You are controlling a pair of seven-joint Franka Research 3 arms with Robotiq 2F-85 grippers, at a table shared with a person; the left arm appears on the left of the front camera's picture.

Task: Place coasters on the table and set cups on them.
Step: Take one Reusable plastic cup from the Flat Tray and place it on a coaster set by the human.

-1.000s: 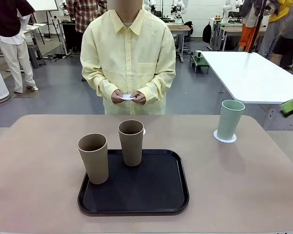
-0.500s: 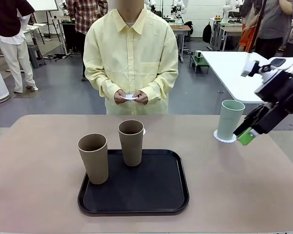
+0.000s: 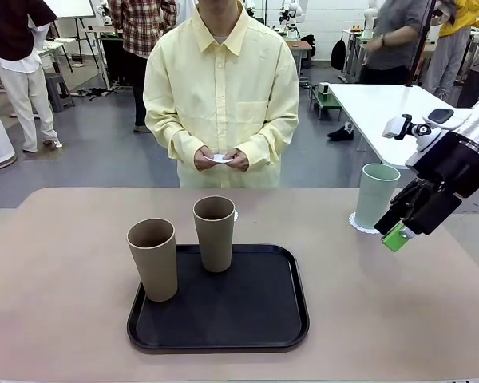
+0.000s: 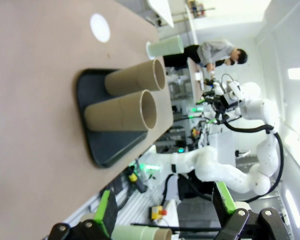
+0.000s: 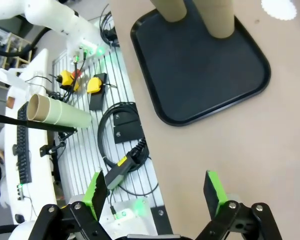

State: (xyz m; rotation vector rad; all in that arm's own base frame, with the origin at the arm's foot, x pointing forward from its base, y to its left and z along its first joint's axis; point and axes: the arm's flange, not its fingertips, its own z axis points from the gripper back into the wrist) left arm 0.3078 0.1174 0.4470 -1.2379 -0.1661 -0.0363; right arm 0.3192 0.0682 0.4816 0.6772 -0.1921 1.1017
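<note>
Front view: right tool (image 3: 395, 237) hangs spread beside mint cup (image 3: 377, 194).

Counter (image 3: 383, 303): tray (image 3: 247, 311) carries left tan cup (image 3: 152, 259), nearer, and right tan cup (image 3: 215, 233), farther back. Mint cup (image 3: 376, 195) stands on coaster (image 3: 359, 225), far right. Right pincer (image 3: 399, 231) hangs just beside it, not touching. Person's hands (image 3: 220, 159) hold third coaster (image 3: 219, 158).

Front: fixed, looking across the counter (image 3: 56, 319) at the person (image 3: 221, 96). Both wrists: rolled, well back, sharing the black tray (image 3: 239, 307) with front.
</note>
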